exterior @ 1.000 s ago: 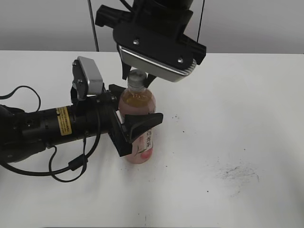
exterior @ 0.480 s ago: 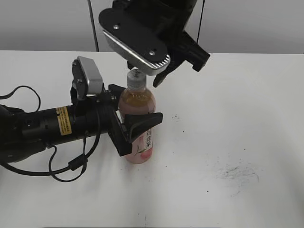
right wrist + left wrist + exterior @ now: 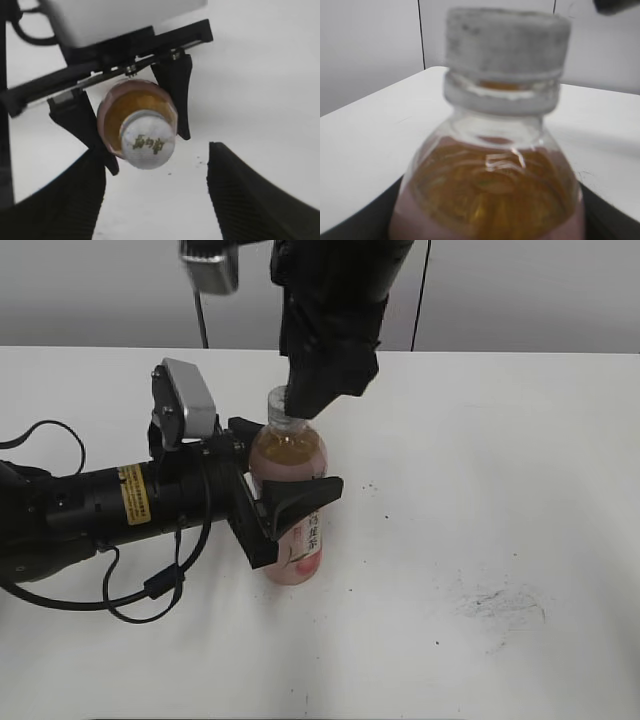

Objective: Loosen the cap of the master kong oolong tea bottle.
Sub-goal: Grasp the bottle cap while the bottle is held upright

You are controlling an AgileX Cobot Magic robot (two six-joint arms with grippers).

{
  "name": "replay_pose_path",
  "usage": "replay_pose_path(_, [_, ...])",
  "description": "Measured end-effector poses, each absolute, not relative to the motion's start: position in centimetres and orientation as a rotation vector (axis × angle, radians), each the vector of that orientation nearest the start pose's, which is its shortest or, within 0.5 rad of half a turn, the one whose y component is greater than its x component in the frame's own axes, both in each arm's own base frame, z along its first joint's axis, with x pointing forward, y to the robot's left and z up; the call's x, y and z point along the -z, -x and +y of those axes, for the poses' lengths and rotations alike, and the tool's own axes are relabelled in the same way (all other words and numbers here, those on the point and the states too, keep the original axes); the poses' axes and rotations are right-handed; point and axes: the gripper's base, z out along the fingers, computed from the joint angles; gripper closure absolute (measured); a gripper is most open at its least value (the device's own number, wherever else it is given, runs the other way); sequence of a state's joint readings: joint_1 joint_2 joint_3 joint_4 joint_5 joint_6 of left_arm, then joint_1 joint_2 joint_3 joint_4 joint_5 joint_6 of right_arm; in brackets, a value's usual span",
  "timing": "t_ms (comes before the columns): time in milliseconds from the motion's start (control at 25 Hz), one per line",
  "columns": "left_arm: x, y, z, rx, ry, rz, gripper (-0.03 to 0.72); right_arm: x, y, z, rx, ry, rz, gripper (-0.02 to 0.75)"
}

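The master kong oolong tea bottle (image 3: 290, 500) stands upright on the white table, amber tea inside and a pink label low down. My left gripper (image 3: 290, 505) is shut on the bottle's body from the left. The bottle fills the left wrist view (image 3: 490, 195), with the white cap (image 3: 506, 45) on its neck. My right gripper (image 3: 305, 400) hangs right over the cap and partly hides it in the exterior view. In the right wrist view the cap (image 3: 148, 139), with its dark mark, sits above the open right jaws (image 3: 156, 192), which do not touch it.
The white table (image 3: 500, 490) has dark smudges (image 3: 495, 600) at the right front. A black cable (image 3: 150, 590) loops beside my left arm at the lower left. A grey wall stands behind the table.
My right wrist has turned over the bottle, swinging its camera block from the front to the upper left. The bottle and my left gripper have not moved.
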State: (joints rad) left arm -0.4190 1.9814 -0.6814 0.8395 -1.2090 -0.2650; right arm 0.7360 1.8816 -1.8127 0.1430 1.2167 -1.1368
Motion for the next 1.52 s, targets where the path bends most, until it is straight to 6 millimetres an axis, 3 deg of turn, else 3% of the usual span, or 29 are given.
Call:
replay_pose_path(240, [-12.9, -26.8, -18.9, 0.887, -0.993, 1.459, 0.243, -32.7, -28.9, 28.4, -0.311, 1.648, 2.216, 0.256])
replay_pose_path(400, [-12.9, -26.8, -18.8, 0.886, -0.991, 1.460, 0.243, -33.0, -28.5, 28.6, -0.449, 1.334, 2.443, 0.256])
replay_pose_path(680, [-12.9, -26.8, -18.8, 0.887, -0.987, 1.462, 0.243, -33.0, -28.7, 28.3, -0.482, 0.865, 2.695, 0.256])
replay_pose_path(960, [-12.9, -26.8, -18.8, 0.887, -0.979, 1.467, 0.243, -32.9, -28.8, 28.3, -0.497, 0.700, 2.758, 0.256])
replay_pose_path(1520, [-12.9, -26.9, -18.8, 0.886, -0.977, 1.468, 0.243, -31.4, -29.3, 28.8, -0.482, 0.658, 2.812, 0.269])
